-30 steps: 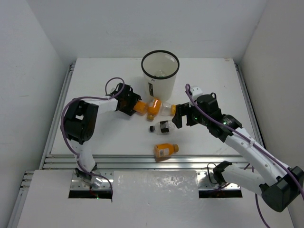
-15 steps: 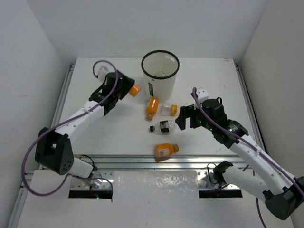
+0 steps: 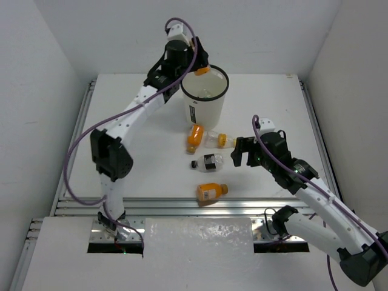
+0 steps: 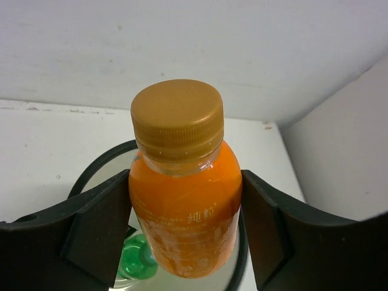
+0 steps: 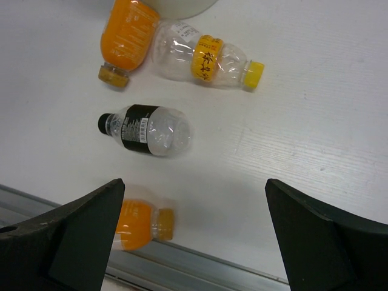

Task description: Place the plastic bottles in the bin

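Bin, white tapered round plastic bucket with black rim (image 3: 205, 109): upright at far centre of white counter (image 3: 133, 170), with one green plastic bottle (image 4: 136, 260) already lying inside.

Left gripper (image 3: 198, 66): high over the far-left rim, jaws clamped on small orange-filled plastic bottle with gold cap (image 4: 182, 200), hanging above the opening, not yet released.

Right gripper (image 3: 238, 153): jaws wide apart and empty, well above the counter just right of the loose bottles.

Left to do, judging by the counter, four:
- orange bottle beside the bin (image 3: 194, 137)
- clear bottle with yellow label and yellow cap (image 3: 218, 140), just right of it
- clear bottle with dark label and black cap (image 3: 207, 162)
- orange bottle by the near edge (image 3: 211, 191)

Against a second ago: left arm gone from the cluster up to the bin with its bottle; right gripper drawn slightly rightward.
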Available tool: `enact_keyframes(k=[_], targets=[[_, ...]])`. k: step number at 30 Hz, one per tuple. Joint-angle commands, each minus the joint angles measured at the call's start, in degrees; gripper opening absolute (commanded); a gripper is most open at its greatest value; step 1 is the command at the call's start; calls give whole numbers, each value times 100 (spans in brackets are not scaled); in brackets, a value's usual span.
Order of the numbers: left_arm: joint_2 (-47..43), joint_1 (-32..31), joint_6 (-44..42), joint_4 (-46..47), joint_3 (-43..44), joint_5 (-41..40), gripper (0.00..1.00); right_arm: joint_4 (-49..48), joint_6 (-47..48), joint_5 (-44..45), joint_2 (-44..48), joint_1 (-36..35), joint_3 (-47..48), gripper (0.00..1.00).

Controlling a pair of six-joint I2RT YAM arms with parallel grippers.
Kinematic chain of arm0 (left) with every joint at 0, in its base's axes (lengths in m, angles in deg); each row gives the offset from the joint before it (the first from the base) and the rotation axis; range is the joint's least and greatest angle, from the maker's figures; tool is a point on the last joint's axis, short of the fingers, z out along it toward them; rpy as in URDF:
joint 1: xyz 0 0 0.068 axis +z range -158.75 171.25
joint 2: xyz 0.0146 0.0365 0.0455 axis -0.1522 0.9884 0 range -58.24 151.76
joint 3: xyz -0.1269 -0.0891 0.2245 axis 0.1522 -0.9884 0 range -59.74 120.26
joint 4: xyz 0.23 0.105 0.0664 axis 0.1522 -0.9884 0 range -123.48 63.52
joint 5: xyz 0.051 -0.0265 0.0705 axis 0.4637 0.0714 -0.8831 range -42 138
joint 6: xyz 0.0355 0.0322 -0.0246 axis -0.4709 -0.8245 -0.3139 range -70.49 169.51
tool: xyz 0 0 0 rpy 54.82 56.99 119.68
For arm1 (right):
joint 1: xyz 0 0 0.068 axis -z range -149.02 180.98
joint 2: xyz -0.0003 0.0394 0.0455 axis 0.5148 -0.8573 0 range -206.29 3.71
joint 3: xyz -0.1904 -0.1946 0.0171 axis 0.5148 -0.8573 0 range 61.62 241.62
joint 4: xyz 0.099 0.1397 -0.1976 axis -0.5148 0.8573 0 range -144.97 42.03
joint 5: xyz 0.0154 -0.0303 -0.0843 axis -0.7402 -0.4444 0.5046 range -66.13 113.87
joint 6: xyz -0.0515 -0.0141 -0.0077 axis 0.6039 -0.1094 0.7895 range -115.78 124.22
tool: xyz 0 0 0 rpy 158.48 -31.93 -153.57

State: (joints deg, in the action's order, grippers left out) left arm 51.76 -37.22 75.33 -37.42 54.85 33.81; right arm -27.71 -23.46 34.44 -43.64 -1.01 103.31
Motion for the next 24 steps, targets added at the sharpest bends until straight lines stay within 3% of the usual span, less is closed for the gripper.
enact_keyframes(k=[1,3,7,10,13,14,17,21,24], targets=[[724,-18,-517,-1056,1237,224,66,-212,43,183,-116,35,-21,99],[865,-45,-447,-1217,1452,303,74,-440,245,8,-334,122,-12,99],[410,-106,-385,-1112,1084,321,82,-1020,789,-695,-1081,386,155,99],[-117,-229,-350,-1357,952,182,100,-1723,1614,-1284,-1741,710,225,99],[-697,-282,-236,-1961,856,40,100,-2688,2481,-1268,-2276,852,15,99],[-1116,-291,-192,-2060,716,66,100,-3483,2696,-1294,-2400,861,-107,99],[-2301,-300,-17,-2009,-591,303,100,-4123,3478,-1592,-3155,975,-101,99],[-3921,-300,142,-1781,-2952,540,100,-3923,4278,-2277,-4149,1186,645,99],[-5029,-308,64,-1928,-3992,462,100,-3676,4789,-2560,-4703,1256,997,99]])
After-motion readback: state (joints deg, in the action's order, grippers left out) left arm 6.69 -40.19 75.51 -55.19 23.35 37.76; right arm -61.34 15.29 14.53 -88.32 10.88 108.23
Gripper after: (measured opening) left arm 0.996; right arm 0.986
